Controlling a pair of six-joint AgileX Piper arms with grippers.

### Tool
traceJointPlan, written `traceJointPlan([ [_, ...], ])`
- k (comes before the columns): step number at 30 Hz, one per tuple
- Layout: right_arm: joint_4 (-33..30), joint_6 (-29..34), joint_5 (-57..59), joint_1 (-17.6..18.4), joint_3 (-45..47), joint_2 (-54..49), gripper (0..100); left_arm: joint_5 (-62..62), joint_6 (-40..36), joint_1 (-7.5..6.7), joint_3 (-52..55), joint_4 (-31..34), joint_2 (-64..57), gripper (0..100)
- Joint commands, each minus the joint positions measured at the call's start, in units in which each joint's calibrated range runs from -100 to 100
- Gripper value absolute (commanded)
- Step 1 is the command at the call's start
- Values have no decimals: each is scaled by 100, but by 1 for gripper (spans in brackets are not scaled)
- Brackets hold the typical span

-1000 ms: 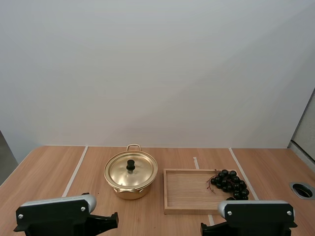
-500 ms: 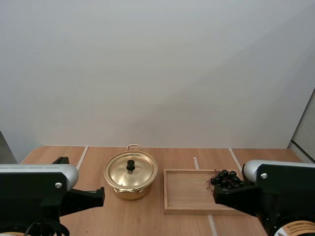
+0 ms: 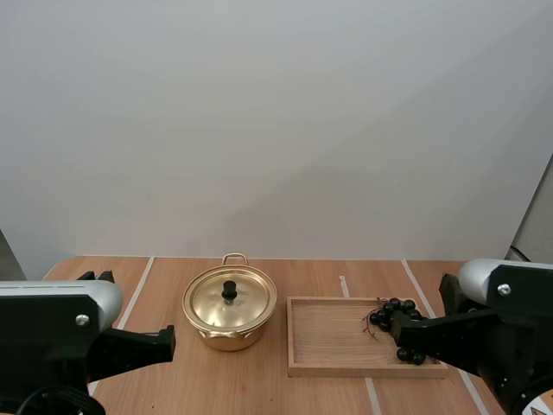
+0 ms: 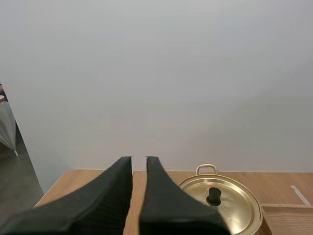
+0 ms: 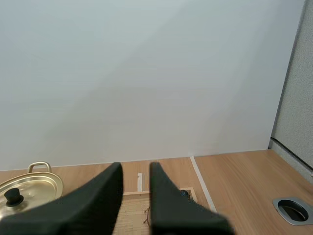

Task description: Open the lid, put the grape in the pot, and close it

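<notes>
The light, stiff-looking lid [image 3: 248, 303] is sitting on the pot [image 3: 226, 338], its black knob [image 3: 229, 290] probably offering the surest hold. The soft grapes [image 3: 401, 318] are lying in the tray's [image 3: 328, 339] far right corner. The left claw [image 4: 139, 157] and right claw [image 5: 136, 164] are hanging slightly open, empty.

bright, even diffuse light, soft faint shadows under the pot [image 3: 226, 337], mild sheen on its lid [image 3: 207, 300]

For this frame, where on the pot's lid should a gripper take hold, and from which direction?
Grip the black knob at the centre of the lid, coming straight down from above. The lid sits flat on the pot, so its rim likely gives little to pinch; the knob stands upright and clear.
</notes>
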Motion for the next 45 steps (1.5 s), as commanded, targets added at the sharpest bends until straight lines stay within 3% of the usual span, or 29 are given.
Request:
traceJointPlan([
  [1,8,12,-14,-47,-64,-3,100,264,139,10,-36,-62,212,60],
  [4,8,12,-32,-47,-64,-3,100,691,435,10,-36,-89,464,96],
  [5,8,12,-32,-47,-64,-3,100,847,512,10,-36,-97,582,100],
  [11,86,12,-32,-47,-64,-3,100,820,1130,10,-200,-542,1480,100],
  [17,-134,12,-32,-47,-64,98,100,588,3240,10,-1020,-2166,3414,100],
  [19,-356,12,-14,-47,-64,196,100,609,4119,10,-1396,-3059,4235,100],
  [23,-571,12,248,-47,-64,394,100,724,5120,-18,-1939,-3966,5801,100],
  [32,-597,12,498,-47,-64,515,100,687,5419,-20,-3001,-3945,8541,100],
  [45,-622,12,498,-47,-64,515,100,638,5402,-20,-3649,-3912,10187,100],
])
